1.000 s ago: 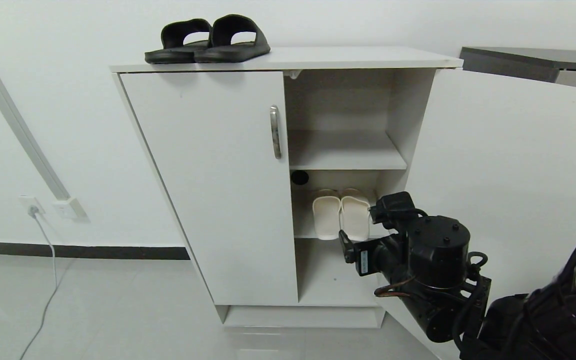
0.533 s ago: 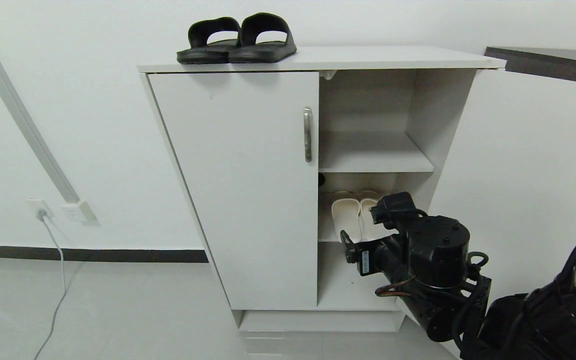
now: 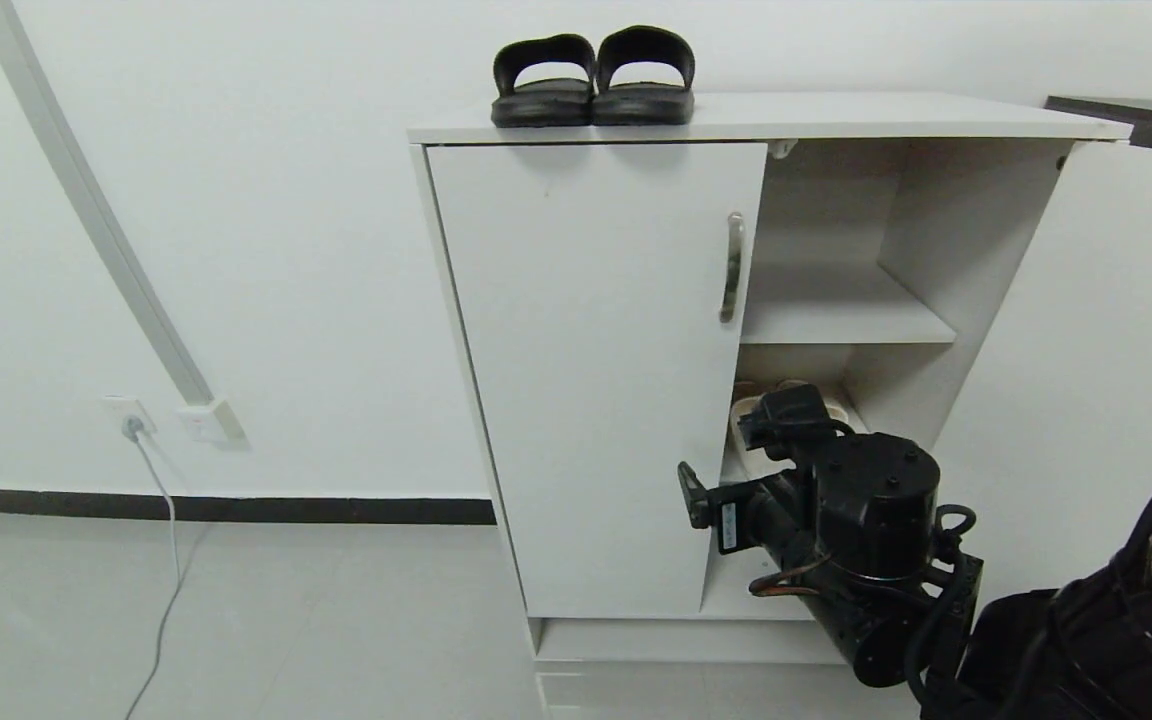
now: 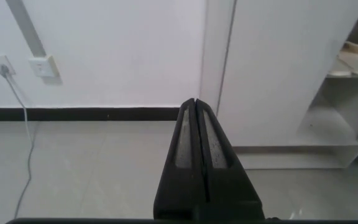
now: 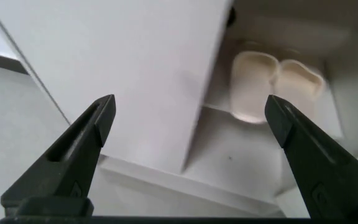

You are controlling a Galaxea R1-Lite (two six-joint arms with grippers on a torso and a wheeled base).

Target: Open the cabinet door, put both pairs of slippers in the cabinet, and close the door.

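White pair [image 5: 277, 87] shelved; black pair [image 3: 593, 80] on cabinet [image 3: 836, 128] top. Your right tool [image 5: 189, 106] is spread, left tool [image 4: 195, 104] pressed together. Take that pair squarely, both together.

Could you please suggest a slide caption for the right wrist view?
Open right gripper faces the cabinet: closed door beside white slippers shelved inside.

Cabinet [image 3: 936, 115]: left door [image 3: 596, 400] shut, right door [image 3: 1116, 350] swung wide open. Black slippers [image 3: 593, 80] sit side by side on the top, above the shut door. White slippers [image 3: 748, 425] lie on the lower shelf inside, partly hidden behind the right arm [image 3: 876, 500], which is low before the open compartment.
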